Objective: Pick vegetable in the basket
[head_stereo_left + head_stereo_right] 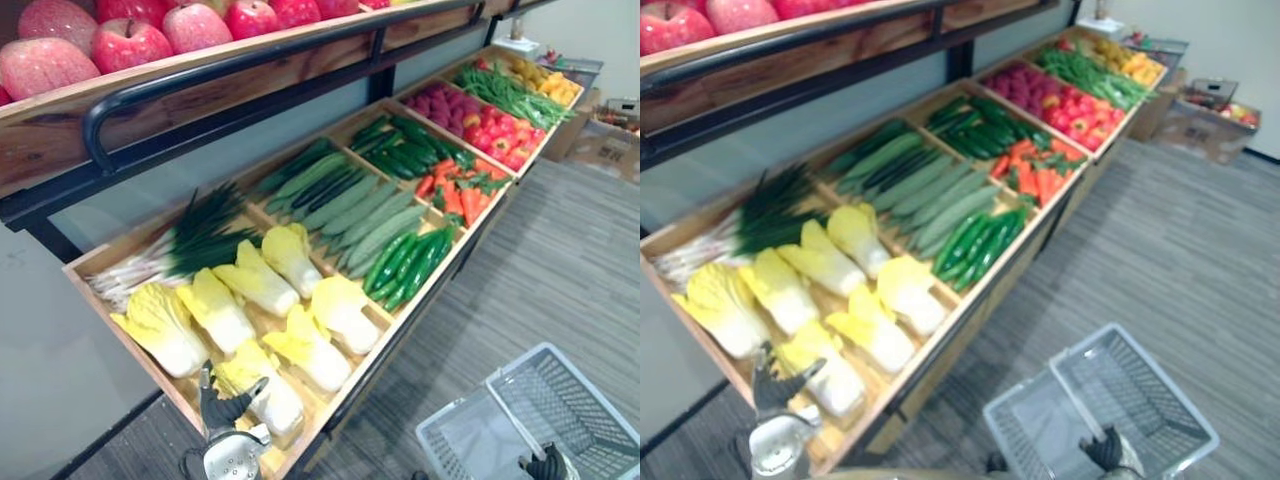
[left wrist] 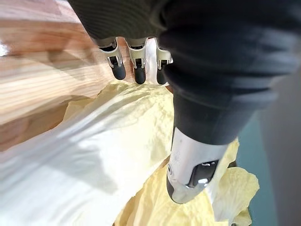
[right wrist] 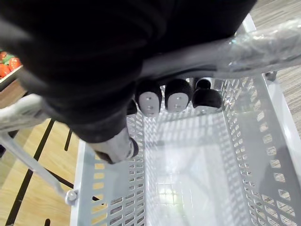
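Red apples (image 1: 130,40) fill the upper shelf at 11 o'clock. Below them a long wooden display tray (image 1: 100,258) runs from 8 o'clock up towards 1 o'clock. At its near end are spring onions (image 1: 190,245) and a group of napa cabbages.

At 7 o'clock the left hand (image 1: 222,412) hangs over the nearest napa cabbage (image 1: 270,395), which lies in the tray's front corner. The hand is released. Its fingers (image 2: 117,70) are straight, with their tips at the leaf edge by the wooden wall, and the thumb (image 2: 188,174) is spread apart on the other side of the head.

Further along the tray lie small green cucumbers (image 1: 410,262) and carrots (image 1: 460,195).

At 5 o'clock, on the floor side and well apart from the cabbage, the right hand (image 1: 548,465) grasps the handle (image 3: 263,44) of a grey plastic basket (image 1: 575,420), fingers curled round it.
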{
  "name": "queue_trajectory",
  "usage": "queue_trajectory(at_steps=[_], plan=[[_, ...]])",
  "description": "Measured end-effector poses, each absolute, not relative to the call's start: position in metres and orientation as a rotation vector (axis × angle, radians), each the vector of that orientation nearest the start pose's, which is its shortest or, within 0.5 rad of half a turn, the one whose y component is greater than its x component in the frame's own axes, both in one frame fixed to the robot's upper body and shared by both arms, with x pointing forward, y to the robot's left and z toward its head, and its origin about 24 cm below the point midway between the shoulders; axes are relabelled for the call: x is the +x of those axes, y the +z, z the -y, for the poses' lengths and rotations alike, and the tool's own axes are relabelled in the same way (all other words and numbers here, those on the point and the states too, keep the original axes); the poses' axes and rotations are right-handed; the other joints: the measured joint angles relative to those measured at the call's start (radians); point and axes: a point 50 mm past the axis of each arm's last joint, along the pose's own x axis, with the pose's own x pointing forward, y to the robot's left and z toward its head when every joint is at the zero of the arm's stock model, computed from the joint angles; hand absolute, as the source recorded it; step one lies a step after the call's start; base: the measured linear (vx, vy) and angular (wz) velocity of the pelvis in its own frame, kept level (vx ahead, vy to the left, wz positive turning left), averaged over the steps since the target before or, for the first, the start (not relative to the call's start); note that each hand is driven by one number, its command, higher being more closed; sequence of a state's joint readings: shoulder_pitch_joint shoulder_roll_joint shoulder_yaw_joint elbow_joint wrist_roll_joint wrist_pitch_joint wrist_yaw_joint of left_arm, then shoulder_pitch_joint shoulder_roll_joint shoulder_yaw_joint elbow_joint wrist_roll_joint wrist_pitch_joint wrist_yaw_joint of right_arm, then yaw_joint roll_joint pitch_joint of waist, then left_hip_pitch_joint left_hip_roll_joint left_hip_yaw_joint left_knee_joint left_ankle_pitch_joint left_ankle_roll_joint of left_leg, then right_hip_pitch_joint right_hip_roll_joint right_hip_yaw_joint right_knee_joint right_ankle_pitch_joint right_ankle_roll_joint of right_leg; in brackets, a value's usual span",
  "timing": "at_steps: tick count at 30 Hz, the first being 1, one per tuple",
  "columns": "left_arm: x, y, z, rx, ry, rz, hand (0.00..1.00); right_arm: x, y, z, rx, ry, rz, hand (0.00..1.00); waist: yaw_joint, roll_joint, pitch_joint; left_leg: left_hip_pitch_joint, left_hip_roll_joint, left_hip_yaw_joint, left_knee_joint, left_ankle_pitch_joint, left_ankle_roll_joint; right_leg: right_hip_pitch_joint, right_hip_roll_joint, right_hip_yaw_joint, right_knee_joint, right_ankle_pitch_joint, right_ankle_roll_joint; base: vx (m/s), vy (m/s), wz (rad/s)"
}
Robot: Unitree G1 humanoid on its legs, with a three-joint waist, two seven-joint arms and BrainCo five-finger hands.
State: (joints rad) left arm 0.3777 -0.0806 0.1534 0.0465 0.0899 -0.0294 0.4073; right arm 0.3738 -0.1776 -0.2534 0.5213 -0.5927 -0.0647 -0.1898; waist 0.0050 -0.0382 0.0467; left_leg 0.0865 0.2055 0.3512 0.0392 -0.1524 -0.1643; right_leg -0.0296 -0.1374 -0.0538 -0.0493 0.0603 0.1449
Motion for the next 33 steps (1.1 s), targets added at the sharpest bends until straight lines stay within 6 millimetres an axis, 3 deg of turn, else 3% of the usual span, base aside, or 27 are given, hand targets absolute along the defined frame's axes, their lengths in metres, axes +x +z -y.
queue_trajectory(at_steps=[7, 20, 33], plan=[[0.149, -0.051, -0.209, 0.110, 0.643, -0.442, 0.00, 0.086, -0.099, 0.273, -0.767, -0.253, -0.809, 1.00, 0.001, -0.005, 0.018, 0.000, 0.001, 0.016, 0.003, -0.007, 0.000, -0.011, 0.002, 0.013, 0.001, 0.000, 0.000, 0.01, -0.002, -0.07], [0.152, -0.070, -0.216, 0.113, 0.625, -0.493, 0.00, 0.100, -0.103, 0.270, -0.825, -0.172, -0.808, 1.00, -0.001, 0.030, 0.017, -0.013, -0.004, 0.025, 0.006, 0.006, 0.002, -0.036, 0.002, 0.022, 0.003, 0.005, -0.002, -0.01, -0.011, -0.02], [0.168, -0.072, -0.227, 0.321, 0.456, -0.487, 0.00, 0.119, -0.101, 0.281, -0.875, -0.126, -0.797, 1.00, -0.006, 0.030, 0.016, -0.039, -0.046, 0.014, -0.024, 0.042, 0.016, -0.056, -0.018, 0.025, -0.053, 0.054, 0.003, -0.02, -0.003, 0.01]])
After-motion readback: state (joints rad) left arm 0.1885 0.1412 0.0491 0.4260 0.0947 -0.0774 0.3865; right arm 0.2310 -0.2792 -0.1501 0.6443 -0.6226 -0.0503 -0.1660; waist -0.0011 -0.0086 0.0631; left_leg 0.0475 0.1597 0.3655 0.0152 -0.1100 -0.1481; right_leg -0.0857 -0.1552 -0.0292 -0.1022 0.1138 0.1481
